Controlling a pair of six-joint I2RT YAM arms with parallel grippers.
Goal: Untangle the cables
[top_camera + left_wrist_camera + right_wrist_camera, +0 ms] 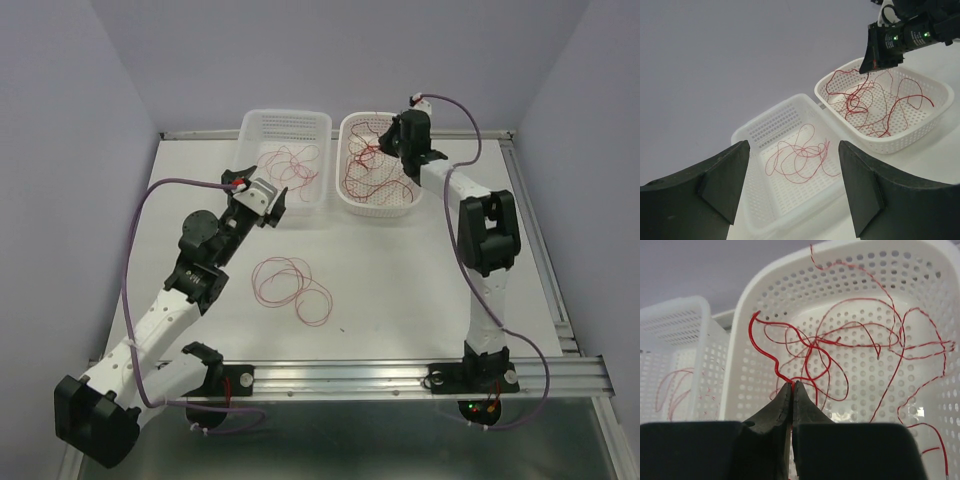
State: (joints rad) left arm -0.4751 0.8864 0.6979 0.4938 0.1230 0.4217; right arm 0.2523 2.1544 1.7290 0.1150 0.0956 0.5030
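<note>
Right end effector (792,386) tight on red cables (812,347) inside white basket (741,315)

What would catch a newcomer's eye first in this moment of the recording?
A red tangle of cables in the right basket stands out first, the right gripper pinched shut on one strand. Loose red loops lie on the table nearer the arms, and a few strands sit in the left basket, beside the open left gripper.
</note>
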